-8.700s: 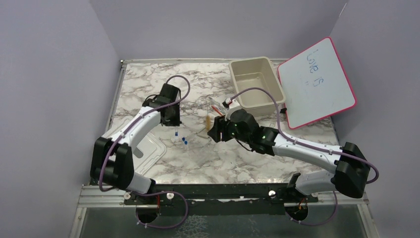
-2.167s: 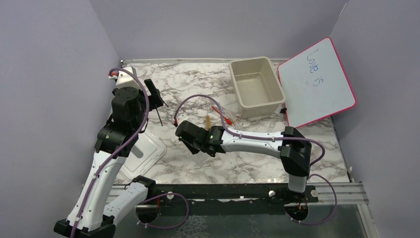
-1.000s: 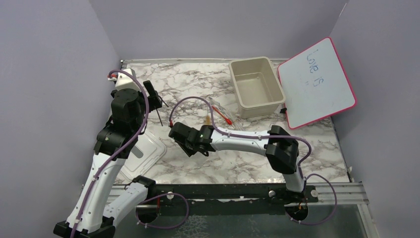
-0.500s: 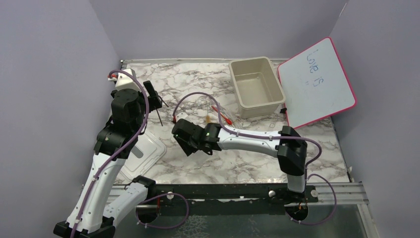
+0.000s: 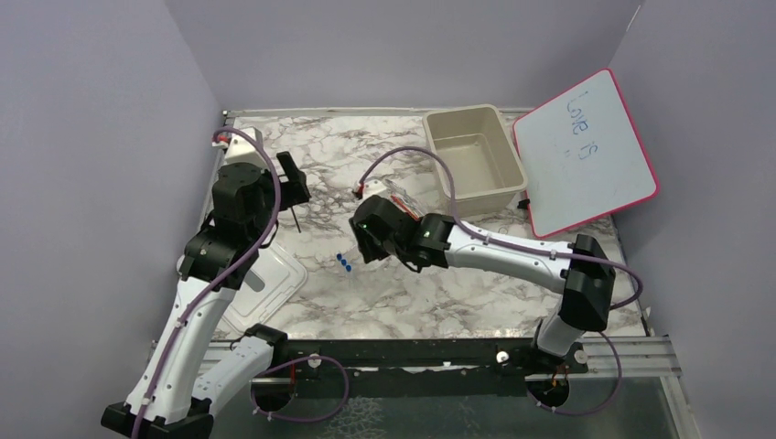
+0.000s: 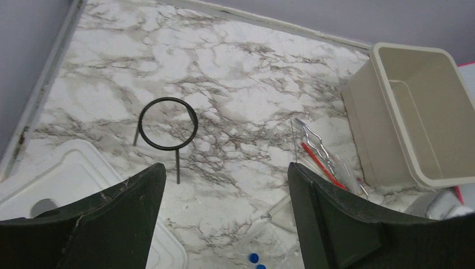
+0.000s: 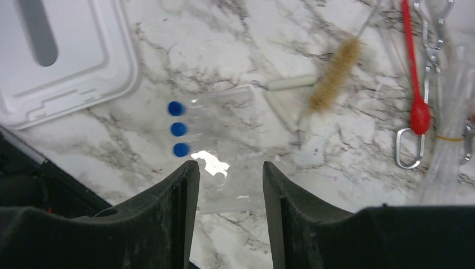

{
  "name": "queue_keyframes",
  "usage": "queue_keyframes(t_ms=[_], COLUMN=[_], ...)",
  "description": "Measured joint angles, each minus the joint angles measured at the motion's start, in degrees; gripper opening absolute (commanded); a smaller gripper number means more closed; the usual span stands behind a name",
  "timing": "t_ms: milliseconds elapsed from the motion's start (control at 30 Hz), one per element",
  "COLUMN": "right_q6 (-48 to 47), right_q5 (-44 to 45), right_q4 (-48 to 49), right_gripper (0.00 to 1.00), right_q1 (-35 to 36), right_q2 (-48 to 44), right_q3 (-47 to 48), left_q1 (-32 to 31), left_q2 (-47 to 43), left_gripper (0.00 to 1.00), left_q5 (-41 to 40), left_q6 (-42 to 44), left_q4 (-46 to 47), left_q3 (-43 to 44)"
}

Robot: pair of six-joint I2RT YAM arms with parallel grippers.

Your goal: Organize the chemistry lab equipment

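The beige tub [image 5: 476, 160] stands at the far side of the marble table [image 5: 412, 302]. All the equipment that shows lies outside the tub, on the table. Just beside the tub's near left corner lie the metal wire clamp [image 6: 316, 147] and the red-tipped dropper [image 7: 411, 56], side by side. A little further from the tub is the tan-bristled wire brush [image 7: 336, 75]. Further left of the tub, and nearer to the arm bases, lie the clear tubes with blue caps [image 7: 213, 126]. Their three caps are in a row and point away from the tub, toward the white lid [image 7: 61, 50]. The lid lies flat on the table, well apart from the tub. The black wire ring [image 6: 177, 162] is well to the left of the tub.

The right gripper [image 7: 229, 165] hangs above the tubes, its jaws spread and pinching nothing. The left gripper [image 6: 224, 168] is high above the ring, its jaws wide apart and holding nothing. The pink-framed whiteboard [image 5: 586, 151] leans just beside the tub's right side.
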Motion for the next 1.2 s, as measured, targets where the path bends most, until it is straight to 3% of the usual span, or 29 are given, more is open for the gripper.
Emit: queue_keyframes(t_ms=[233,400,700,867,1200], right_q6=[1.99,2.56,0.76,0.52,-0.17], right_q5=[-0.79,-0.44,-0.79,-1.05,-1.92], right_q4=[2.82,6.29,9.70,10.12,9.86], right_gripper=[0.50,0.50,0.40,0.29,0.25], right_q1=[-11.52,-17.84,-20.48,-21.14,-21.51], right_q2=[-1.88,3.61,20.74,24.35,29.33], right_q3=[-6.21,-4.87,6.19,9.60,15.45], left_q1=[0.00,0.00,0.00,0.00,0.00], left_q2=[3.08,6.88,9.31,11.28,13.49], left_gripper=[0.83,0.83,0.82,0.81,0.80], left_q5=[11.58,14.97,17.68,19.65,21.81], left_q6=[-5.20,-8.15,-8.46,-8.24,-6.60], left_q4=[5.01,7.28,14.51,17.77,18.84], left_q3=[-9.92,-15.52,-15.61,-15.61,-15.61])
